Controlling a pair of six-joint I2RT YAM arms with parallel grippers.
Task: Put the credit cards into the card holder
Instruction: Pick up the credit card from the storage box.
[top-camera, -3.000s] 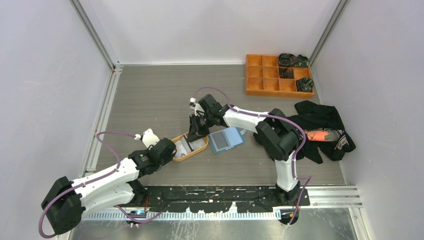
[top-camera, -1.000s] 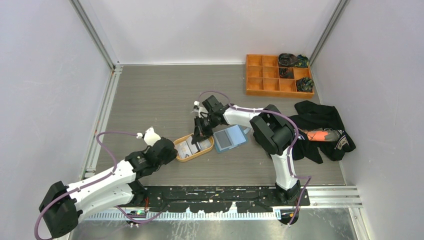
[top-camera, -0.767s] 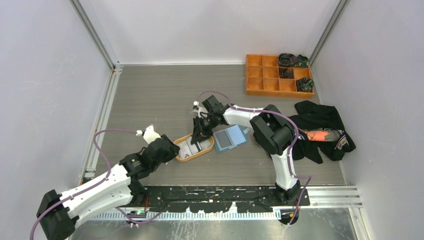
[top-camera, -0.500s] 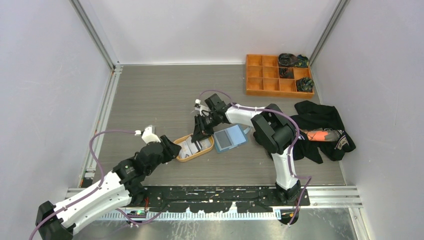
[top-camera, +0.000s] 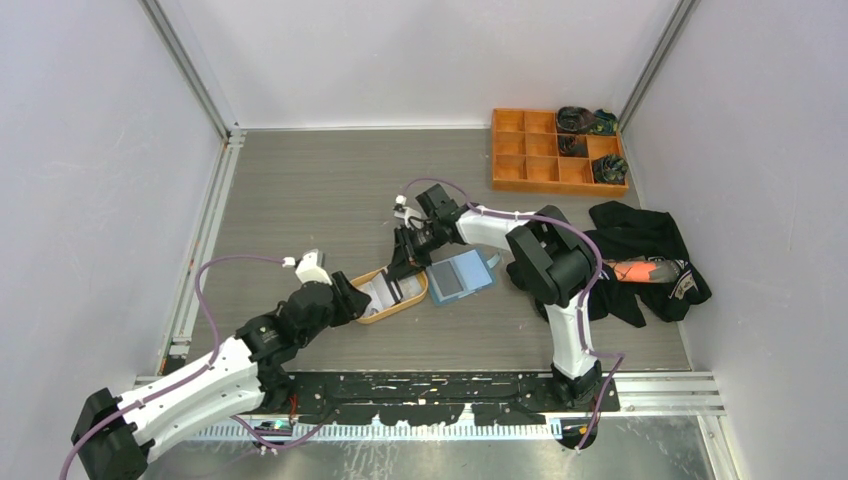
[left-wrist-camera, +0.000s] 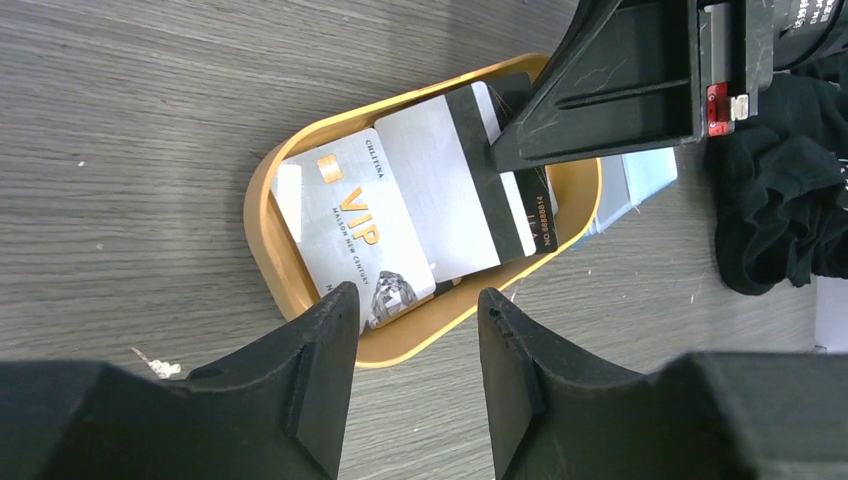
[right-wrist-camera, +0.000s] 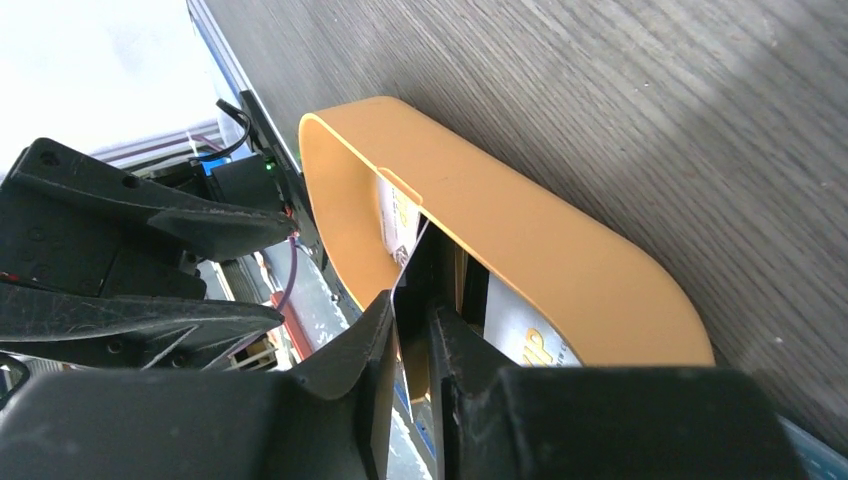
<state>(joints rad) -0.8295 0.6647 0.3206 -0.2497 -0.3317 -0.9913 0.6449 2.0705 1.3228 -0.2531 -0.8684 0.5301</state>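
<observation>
Several credit cards lie in an orange oval tray (top-camera: 385, 313): a white VIP card (left-wrist-camera: 350, 225), a grey card with a dark stripe (left-wrist-camera: 440, 185) and a black card (left-wrist-camera: 537, 215). The blue card holder (top-camera: 458, 277) lies flat just right of the tray. My right gripper (top-camera: 403, 268) dips into the tray's right end. Its jaws (right-wrist-camera: 415, 305) stand narrowly apart astride a card's upturned edge, and a gap still shows beside the card. My left gripper (left-wrist-camera: 417, 295) is open at the tray's near-left rim (left-wrist-camera: 262, 215), holding nothing.
An orange compartment box (top-camera: 545, 165) with dark bundles stands at the back right. A black cloth (top-camera: 650, 240) with an orange-handled item lies right of the right arm. Metal rails run along the left and near edges.
My left gripper has opened and risen a little, still at the tray's left end. The right gripper is still slightly open inside the tray.
</observation>
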